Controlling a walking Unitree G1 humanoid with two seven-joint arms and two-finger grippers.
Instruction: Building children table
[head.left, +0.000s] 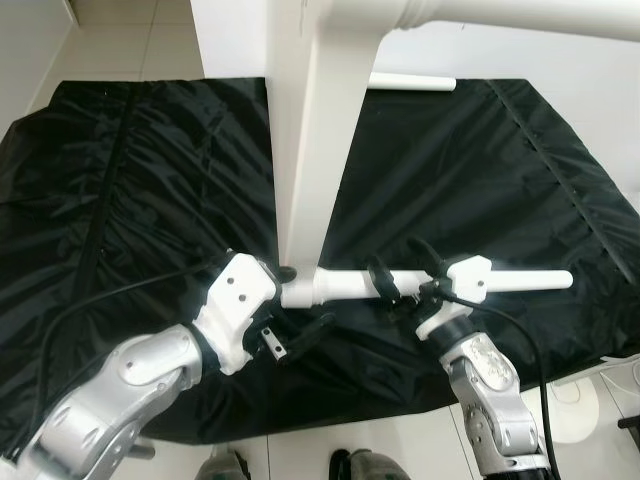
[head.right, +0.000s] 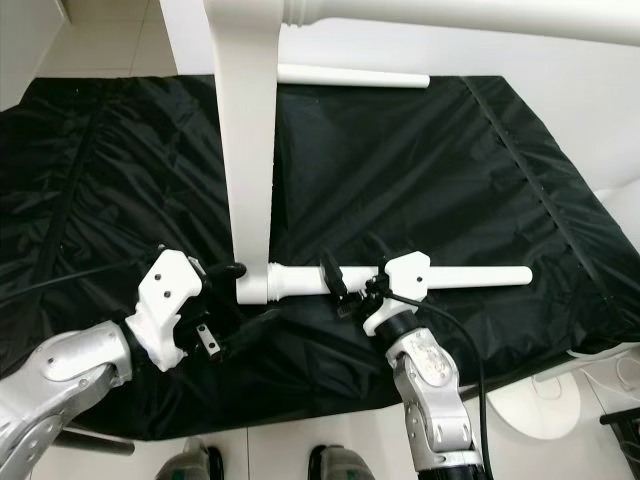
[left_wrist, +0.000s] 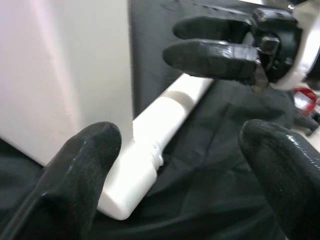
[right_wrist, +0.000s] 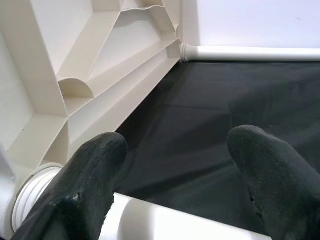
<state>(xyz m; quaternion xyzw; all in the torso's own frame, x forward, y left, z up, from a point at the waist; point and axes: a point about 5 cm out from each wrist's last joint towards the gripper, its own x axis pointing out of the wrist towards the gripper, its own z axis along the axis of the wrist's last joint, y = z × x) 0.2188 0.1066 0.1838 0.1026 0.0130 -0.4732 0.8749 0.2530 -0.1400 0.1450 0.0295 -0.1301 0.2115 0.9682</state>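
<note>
Left eye view: the white table leg (head.left: 420, 283) is seen lying level across the black cloth (head.left: 150, 200), its near end meeting the corner of the tabletop (head.left: 305, 130), which is stood on edge. Looks like hollow plastic, so probably light, stiff and a bit slick. The right gripper (head.left: 405, 285) is open over the leg at mid-length, which seems the sensible spot to hold for twisting. The left gripper (head.left: 295, 330) is held just beside the joint, fingers apart, nothing in them.

Right eye view: another leg (head.right: 352, 75) is seen at the cloth's far edge, well apart. Plenty of open cloth is left to the right for swinging the leg.

Left wrist view: fingertips (left_wrist: 75, 170) are spread wide either side of the leg end.

Right wrist view: the ribbed underside of the tabletop (right_wrist: 90, 60) is shown, the leg running crossways past both open fingers.
</note>
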